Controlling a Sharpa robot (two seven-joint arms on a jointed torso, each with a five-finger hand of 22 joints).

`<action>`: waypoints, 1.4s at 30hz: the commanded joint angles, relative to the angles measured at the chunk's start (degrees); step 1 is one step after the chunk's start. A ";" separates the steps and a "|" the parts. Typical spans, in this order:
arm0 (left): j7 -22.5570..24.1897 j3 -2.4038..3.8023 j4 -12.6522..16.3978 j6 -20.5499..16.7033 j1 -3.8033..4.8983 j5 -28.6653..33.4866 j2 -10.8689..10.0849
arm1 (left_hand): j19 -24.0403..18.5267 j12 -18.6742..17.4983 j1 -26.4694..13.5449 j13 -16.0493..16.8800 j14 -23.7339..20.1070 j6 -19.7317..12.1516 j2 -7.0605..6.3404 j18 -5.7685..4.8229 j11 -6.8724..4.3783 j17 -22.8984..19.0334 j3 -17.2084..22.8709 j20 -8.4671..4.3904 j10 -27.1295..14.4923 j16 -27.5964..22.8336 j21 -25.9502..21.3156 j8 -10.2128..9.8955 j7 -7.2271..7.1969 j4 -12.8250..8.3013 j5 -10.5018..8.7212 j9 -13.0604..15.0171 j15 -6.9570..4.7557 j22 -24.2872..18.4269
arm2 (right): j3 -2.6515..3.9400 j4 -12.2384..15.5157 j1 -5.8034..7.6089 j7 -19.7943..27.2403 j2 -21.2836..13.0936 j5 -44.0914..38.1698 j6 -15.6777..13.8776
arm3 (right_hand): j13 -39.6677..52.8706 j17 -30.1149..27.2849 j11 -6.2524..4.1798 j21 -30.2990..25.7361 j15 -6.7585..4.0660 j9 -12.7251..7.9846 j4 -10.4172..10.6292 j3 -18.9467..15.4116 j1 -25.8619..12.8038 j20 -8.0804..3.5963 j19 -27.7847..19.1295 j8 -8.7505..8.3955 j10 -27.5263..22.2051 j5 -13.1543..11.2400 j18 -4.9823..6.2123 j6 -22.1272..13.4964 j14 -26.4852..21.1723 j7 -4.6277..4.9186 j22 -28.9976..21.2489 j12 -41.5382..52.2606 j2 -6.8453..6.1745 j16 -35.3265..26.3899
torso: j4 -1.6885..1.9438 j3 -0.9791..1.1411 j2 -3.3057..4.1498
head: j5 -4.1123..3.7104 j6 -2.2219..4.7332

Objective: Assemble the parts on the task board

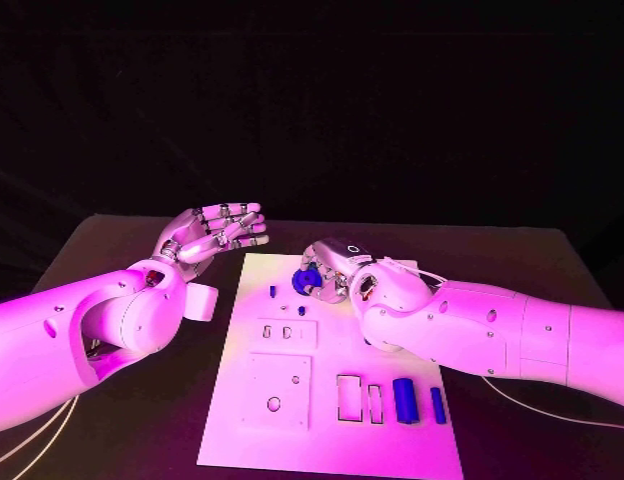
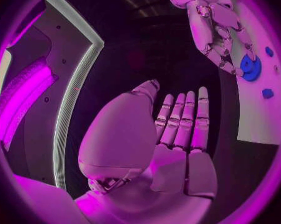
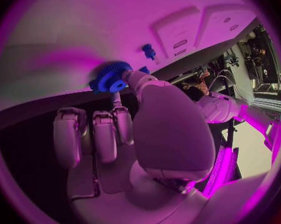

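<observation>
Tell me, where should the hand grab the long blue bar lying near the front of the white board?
Probably across the blue bar's long sides at its middle, coming from above: it lies flat on the task board, with another blue piece close alongside.

- Black table stands under pink-magenta light.
- Behind the table's far edge: plain dark backdrop, no detail readable.
- Beside the table, in the left wrist view: pale frame with a bright curved edge strip.
- Beyond the table, in the right wrist view: light floor and cluttered equipment, too small to identify.
</observation>
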 commanded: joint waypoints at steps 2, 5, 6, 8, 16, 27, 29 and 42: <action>0.29 0.05 0.16 0.96 0.05 0.18 0.11 | -0.45 -0.28 -0.19 -0.02 -0.43 -0.38 -0.59 0.06 0.04 0.09 0.31 0.07 -0.29 -0.40 -0.32 0.13 3.43 0.13 -0.37 -0.02 0.03 -0.03 | 0.01 -0.49 -0.02 0.16 0.26 -0.37 0.82 | 0.79 8.94 0.13 -0.38 0.38 1.61 -0.32 0.91 -0.99 0.00 -0.19 1.27 -1.11 0.31 -0.62 -0.23 4.66 -0.42 7.23 -0.80 -0.01 0.09 | 0.00 0.00 -0.05 | -0.03 0.08; 0.28 0.05 0.15 0.95 0.05 0.18 0.08 | -0.45 -0.28 -0.19 -0.02 -0.43 -0.38 -0.59 0.06 0.04 0.09 0.31 0.07 -0.29 -0.40 -0.32 0.13 3.43 0.13 -0.37 -0.02 0.03 -0.03 | 0.01 -0.60 -0.02 0.11 0.23 -0.35 0.85 | -0.06 8.85 0.41 -0.60 0.61 1.47 -0.64 1.37 -1.48 0.20 -0.36 0.76 -1.86 0.29 -0.56 -0.99 4.64 -0.09 7.05 -1.46 -0.32 0.06 | 0.00 -0.01 -0.05 | -0.03 0.08; 0.28 0.05 0.15 0.94 0.05 0.18 0.06 | -0.45 -0.28 -0.19 -0.02 -0.43 -0.38 -0.59 0.06 0.04 0.09 0.31 0.07 -0.29 -0.40 -0.32 0.13 3.43 0.13 -0.37 -0.02 0.03 -0.03 | 0.01 -0.63 -0.02 0.17 0.20 -0.27 0.86 | -0.28 8.78 0.50 -0.62 0.69 1.43 -0.73 1.50 -1.67 0.27 -0.37 0.59 -2.05 0.28 -0.56 -1.21 4.62 0.02 7.05 -1.63 -0.44 0.03 | -0.01 -0.02 -0.05 | -0.08 0.09; 0.27 0.05 0.12 0.94 0.05 0.18 0.02 | -0.45 -0.28 -0.19 -0.02 -0.43 -0.38 -0.59 0.06 0.04 0.09 0.31 0.07 -0.29 -0.40 -0.32 0.13 3.43 0.13 -0.37 -0.02 0.03 -0.03 | 0.01 -0.64 -0.02 0.37 0.14 -0.01 0.84 | -0.76 8.72 0.79 -0.80 0.93 1.24 -0.84 1.62 -2.32 0.47 -0.50 -0.01 -2.50 0.24 -0.51 -2.07 4.60 0.35 6.91 -2.02 -0.90 0.01 | -0.05 -0.02 -0.03 | -0.04 0.08; 0.24 0.05 0.01 0.99 0.05 0.18 0.09 | -0.45 -0.28 -0.19 -0.02 -0.43 -0.38 -0.59 0.06 0.04 0.09 0.31 0.07 -0.29 -0.40 -0.32 0.13 3.43 0.13 -0.37 -0.02 0.03 -0.03 | 0.01 -0.51 -0.01 0.74 0.02 1.13 1.73 | -1.53 8.90 1.74 -1.16 1.88 0.56 0.63 -1.05 -7.14 1.49 -0.66 -2.48 -3.27 0.08 -0.43 -4.21 4.62 1.21 6.80 -2.61 -1.26 0.08 | -0.04 -0.01 -0.02 | -0.15 0.28; 0.26 0.05 -0.07 0.99 0.05 0.18 0.10 | -0.45 -0.28 -0.19 -0.02 -0.43 -0.38 -0.59 0.06 0.04 0.09 0.31 0.07 -0.29 -0.40 -0.32 0.13 3.43 0.13 -0.37 -0.02 0.03 -0.03 | 0.00 -0.39 -0.01 0.33 -0.64 2.41 3.36 | -1.33 9.18 1.61 -1.02 1.78 0.52 1.60 -2.00 -8.50 1.45 -0.48 -2.70 -3.05 0.13 -0.48 -3.65 4.68 1.05 7.04 -2.48 -0.58 0.18 | -0.02 0.01 -0.04 | -0.08 0.20; 0.26 0.05 -0.08 0.98 0.05 0.18 0.09 | -0.45 -0.28 -0.19 -0.02 -0.43 -0.38 -0.59 0.06 0.04 0.09 0.31 0.07 -0.29 -0.40 -0.32 0.13 3.43 0.13 -0.37 -0.02 0.03 -0.03 | 0.00 -0.35 -0.01 0.30 -0.79 2.52 3.55 | -1.24 9.23 1.60 -1.00 1.77 0.51 1.71 -2.09 -8.62 1.45 -0.45 -2.71 -2.97 0.14 -0.48 -3.55 4.69 1.03 7.07 -2.42 -0.49 0.19 | -0.05 0.02 -0.03 | -0.08 0.22; 0.30 0.05 -0.31 0.92 0.05 0.18 0.00 | -0.45 -0.28 -0.23 -0.02 -0.45 -0.41 -0.64 0.07 0.04 0.12 0.48 0.07 -0.29 -0.44 -0.38 0.17 3.42 0.10 -0.38 -0.01 0.03 -0.02 | 0.03 2.79 0.05 2.11 -4.22 3.96 -0.89 | -1.06 9.14 1.55 -1.02 1.74 0.52 1.92 -2.23 -8.85 1.43 -0.45 -2.70 -2.80 0.16 -0.48 -3.33 4.67 0.97 7.08 -2.29 -0.30 0.16 | -0.15 0.09 -0.11 | -0.16 0.41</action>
